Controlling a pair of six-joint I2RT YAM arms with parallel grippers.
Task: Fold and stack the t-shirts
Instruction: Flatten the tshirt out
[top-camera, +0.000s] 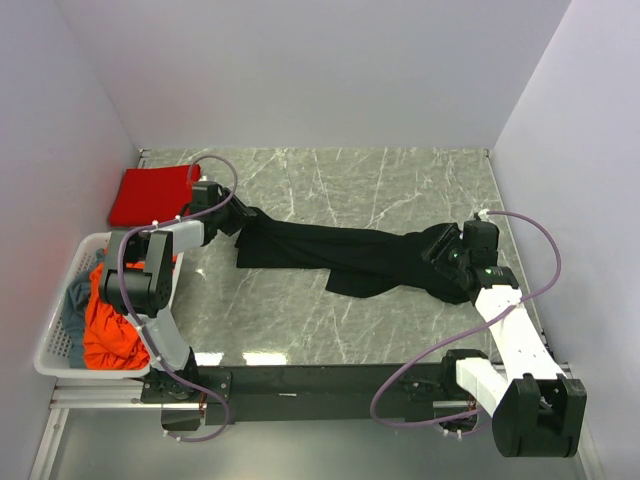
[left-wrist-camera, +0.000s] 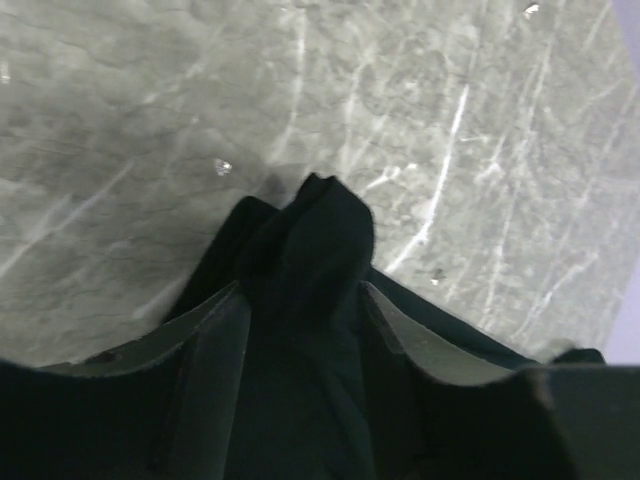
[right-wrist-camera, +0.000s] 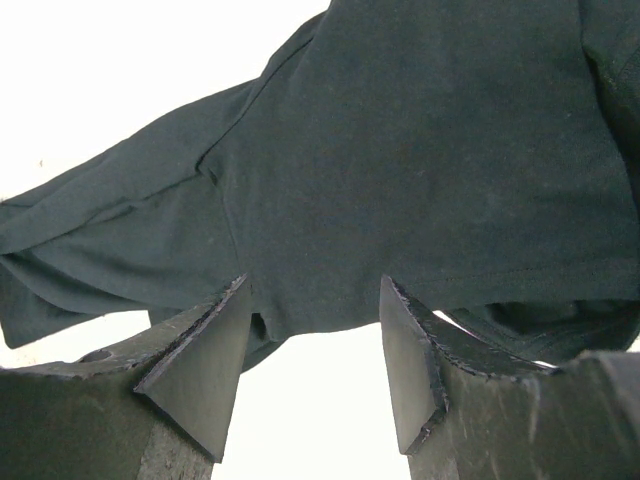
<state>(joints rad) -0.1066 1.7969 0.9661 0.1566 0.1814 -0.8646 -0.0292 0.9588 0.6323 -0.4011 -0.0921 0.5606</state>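
Black t-shirt (top-camera: 340, 256) between left claw (top-camera: 240, 216), right claw (top-camera: 441, 258)

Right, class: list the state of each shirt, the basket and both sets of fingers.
black t-shirt: unfolded, bunched into a long strip
red t-shirt: folded flat
basket: holds two shirts
orange-red t-shirt: crumpled in basket
grey-blue t-shirt: crumpled in basket
left fingers: part open around black t-shirt
right fingers: apart, hem at tips

- Left arm (top-camera: 170, 345): pale grey links, black joint housings.
- Right arm (top-camera: 515, 335): white links, black joints, a small green light (top-camera: 488, 271) near the wrist.
- Mauve cable (top-camera: 545, 250) loops along each arm.
- Left hand (left-wrist-camera: 302, 290) and right hand (right-wrist-camera: 312, 285): black, with wedge-shaped, rough-edged fingers (right-wrist-camera: 200, 370).
- Black base rail (top-camera: 330, 380).
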